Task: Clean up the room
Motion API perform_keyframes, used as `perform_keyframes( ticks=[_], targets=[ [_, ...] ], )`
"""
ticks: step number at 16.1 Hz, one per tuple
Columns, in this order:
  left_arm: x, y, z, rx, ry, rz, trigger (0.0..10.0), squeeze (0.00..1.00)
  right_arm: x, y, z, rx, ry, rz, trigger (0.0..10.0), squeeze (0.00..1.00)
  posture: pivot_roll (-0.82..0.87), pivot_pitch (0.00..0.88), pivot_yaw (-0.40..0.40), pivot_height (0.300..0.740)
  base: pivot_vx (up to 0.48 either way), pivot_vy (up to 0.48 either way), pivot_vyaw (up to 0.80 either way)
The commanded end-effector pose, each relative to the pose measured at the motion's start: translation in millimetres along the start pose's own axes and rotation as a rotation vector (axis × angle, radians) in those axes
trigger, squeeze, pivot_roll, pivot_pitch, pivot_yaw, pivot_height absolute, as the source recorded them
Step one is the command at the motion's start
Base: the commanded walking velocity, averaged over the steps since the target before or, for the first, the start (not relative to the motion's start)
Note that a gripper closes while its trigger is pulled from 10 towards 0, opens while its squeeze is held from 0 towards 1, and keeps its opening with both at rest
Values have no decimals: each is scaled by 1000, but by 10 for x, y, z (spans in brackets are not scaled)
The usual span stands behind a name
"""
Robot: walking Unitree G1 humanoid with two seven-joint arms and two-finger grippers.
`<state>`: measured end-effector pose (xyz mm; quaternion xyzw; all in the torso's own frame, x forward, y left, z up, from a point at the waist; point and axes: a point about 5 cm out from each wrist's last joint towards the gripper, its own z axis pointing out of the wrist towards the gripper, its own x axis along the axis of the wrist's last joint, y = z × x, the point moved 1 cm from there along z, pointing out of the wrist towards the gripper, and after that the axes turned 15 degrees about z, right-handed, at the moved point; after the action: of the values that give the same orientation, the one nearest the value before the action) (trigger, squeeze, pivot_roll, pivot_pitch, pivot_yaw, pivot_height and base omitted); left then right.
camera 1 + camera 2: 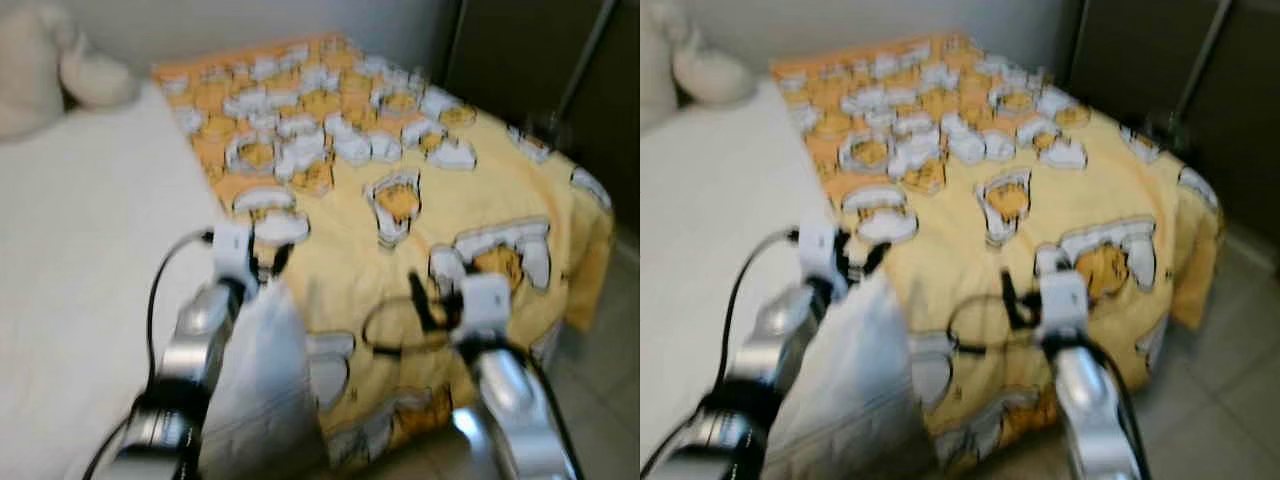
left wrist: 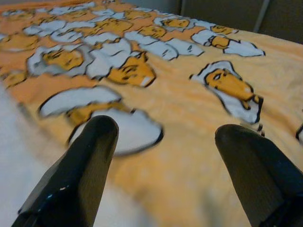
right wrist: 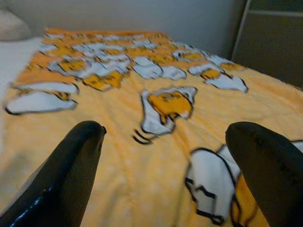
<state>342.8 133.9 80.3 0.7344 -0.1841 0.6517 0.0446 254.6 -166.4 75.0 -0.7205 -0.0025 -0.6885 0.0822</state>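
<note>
1. Where the bed's white sheet (image 1: 80,250) meets it, a yellow cartoon-print blanket (image 1: 400,200) covers the right half and drapes over the foot end.
2. Left gripper (image 2: 165,142) hovers over the blanket's edge, fingers spread, grasping nothing.
3. Right gripper (image 3: 165,142) hovers above the blanket near the foot, likewise spread and empty.
4. A cream plush toy (image 1: 50,65) lies at the head.

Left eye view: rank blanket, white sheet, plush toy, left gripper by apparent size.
1. Yellow blanket
2. White sheet, close to the blanket
3. Plush toy, cut off by the frame
4. Left gripper, open; smallest, despite nearness
</note>
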Motion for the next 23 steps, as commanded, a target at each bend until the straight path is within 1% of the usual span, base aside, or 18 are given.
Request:
perform_keyframes(
  ticks=[1, 2, 3, 4, 5, 6, 7, 9, 10, 11, 12, 13, 16, 18, 20, 22, 23],
  targets=[
    [70, 39, 85, 2, 0, 13, 10000, 0, 34, 42, -37, -9, 3, -14, 10000, 0, -200, 0, 76, 740, 0, 0, 0],
    [35, -2, 134, 31, -50, 3, 10000, 0, 26, 49, -107, -12, -5, -15, 10000, 0, -213, 3, 70, 740, 0, 0, 0],
    [4, -63, 186, 77, -99, -31, 10000, 0, 33, 46, -187, -10, -12, -13, 10000, 0, -227, 38, 59, 740, 0, 0, 0],
    [-75, -97, 224, 112, -184, -88, 10000, 0, 34, 32, -294, -2, -30, -1, 10000, 0, -237, 64, 53, 740, 0, 0, 0],
    [-117, -119, 225, 132, -221, -114, 10000, 0, 44, 0, -397, 17, -43, 4, 10000, 0, -257, 115, 42, 740, 0, 0, 0],
    [-145, -171, 215, 167, -250, -96, 10000, 0, 27, -24, -539, 37, -73, 5, 10000, 0, -272, 156, 34, 740, 0, 0, 0],
    [-120, -223, 220, 200, -248, -82, 10000, 0, 0, -17, -638, 38, -100, 5, 10000, 0, -278, 179, 31, 740, 0, 0, 0],
    [-29, -282, 253, 222, -206, -95, 10000, 0, -6, -8, -788, 26, -135, 13, 10000, 0, -281, 220, 26, 740, 0, 0, 0],
    [-37, -279, 251, 222, -206, -109, 10000, 0, -17, -12, -819, 23, -145, 14, 10000, 0, -285, 234, 24, 740, 0, 0, 0],
    [-60, -264, 247, 220, -198, -188, 10000, 0, -24, -31, -867, 16, -161, 22, 10000, 0, -292, 247, 23, 740, 0, 0, 0],
    [-73, -204, 252, 189, -167, -317, 10000, 0, 6, -75, -940, 20, -173, 31, 10000, 0, -306, 276, 17, 740, 0, 0, 0],
    [-83, -165, 255, 177, -155, -371, 10000, 0, 8, -82, -979, 23, -184, 31, 10000, 0, -310, 286, 14, 740, 0, 0, 0],
    [-66, -112, 270, 152, -130, -414, 10000, 0, 14, -58, -1047, 15, -209, 28, 10000, 0, -311, 290, 13, 740, 0, 0, 0],
    [-69, -67, 278, 129, -120, -487, 10000, 0, 28, -73, -1042, 14, -211, 31, 10000, 0, -312, 289, 14, 740, 0, 0, 0],
    [-36, -12, 302, 99, -89, -619, 10000, 0, 32, -79, -1044, 11, -212, 34, 10000, 0, -314, 288, 16, 740, 0, 0, 0],
    [75, 79, 348, 3, -10, -791, 10000, 0, 36, -64, -1061, 1, -217, 39, 10000, 0, -318, 288, 20, 740, 0, 0, 0],
    [105, 105, 359, -26, 5, -802, 10000, 0, 36, -60, -1063, -2, -219, 39, 10000, 0, -321, 288, 22, 740, 0, 0, 0]
  ],
)
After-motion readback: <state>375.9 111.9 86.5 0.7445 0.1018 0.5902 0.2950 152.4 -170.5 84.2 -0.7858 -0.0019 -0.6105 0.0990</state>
